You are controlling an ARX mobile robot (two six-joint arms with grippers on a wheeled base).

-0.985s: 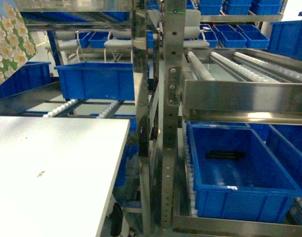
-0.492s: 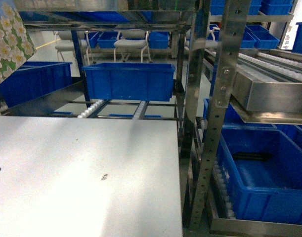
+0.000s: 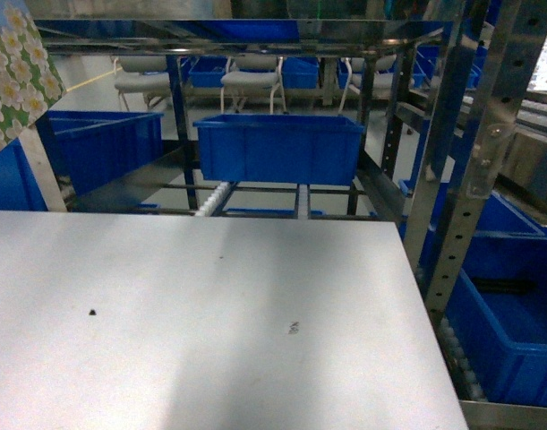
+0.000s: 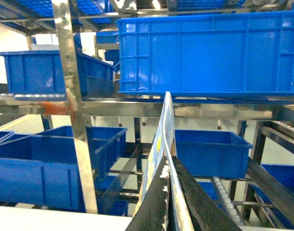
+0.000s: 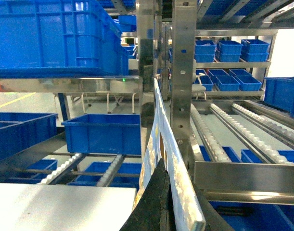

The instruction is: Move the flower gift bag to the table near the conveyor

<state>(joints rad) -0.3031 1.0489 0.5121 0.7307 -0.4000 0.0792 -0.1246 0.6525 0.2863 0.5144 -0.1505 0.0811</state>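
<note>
The flower gift bag (image 3: 18,76) hangs in the air close to the head camera, at the upper left of its view, clear of the table's surface. The left gripper (image 4: 168,199) pinches the bag's thin edge between its dark fingers, and the right gripper (image 5: 168,207) clamps it likewise. The conveyor (image 3: 255,193) stands just behind the table, carrying a blue bin (image 3: 277,148).

No readable writing, labels, brands or numbers anywhere: the blue bins (image 3: 279,148), the steel rack posts (image 3: 474,161) and the white surface (image 3: 210,340) carry none
</note>
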